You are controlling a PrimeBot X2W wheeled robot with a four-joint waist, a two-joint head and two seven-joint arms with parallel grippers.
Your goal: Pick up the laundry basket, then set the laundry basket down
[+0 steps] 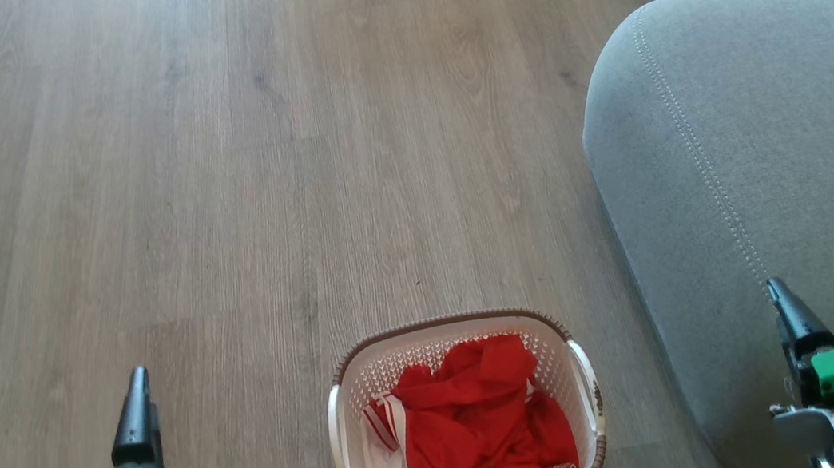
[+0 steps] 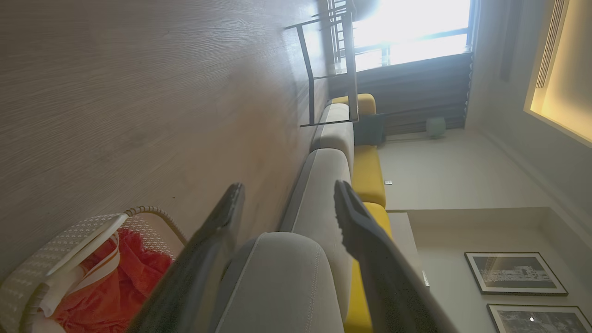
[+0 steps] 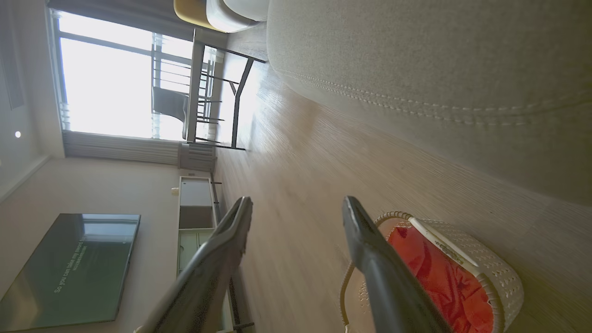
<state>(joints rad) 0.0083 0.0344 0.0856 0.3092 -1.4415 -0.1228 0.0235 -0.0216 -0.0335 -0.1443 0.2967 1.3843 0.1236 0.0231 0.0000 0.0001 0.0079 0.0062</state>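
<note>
Laundry basket (image 1: 444,320) on the floor (image 1: 215,172), red clothes (image 1: 474,420) inside, grey sofa (image 1: 759,140) to its right. Left gripper (image 1: 136,388) and right gripper (image 1: 785,302) flank it, both spread wide, empty, clear of its handles.

Left tool (image 2: 287,194) and right tool (image 3: 297,206) sit low and well apart, each pointing forward, jaws spread wide, holding nothing.

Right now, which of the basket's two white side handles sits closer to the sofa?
The right handle of the laundry basket, on the robot's right: it faces the grey sofa, while the left handle faces the wooden floor.
</note>
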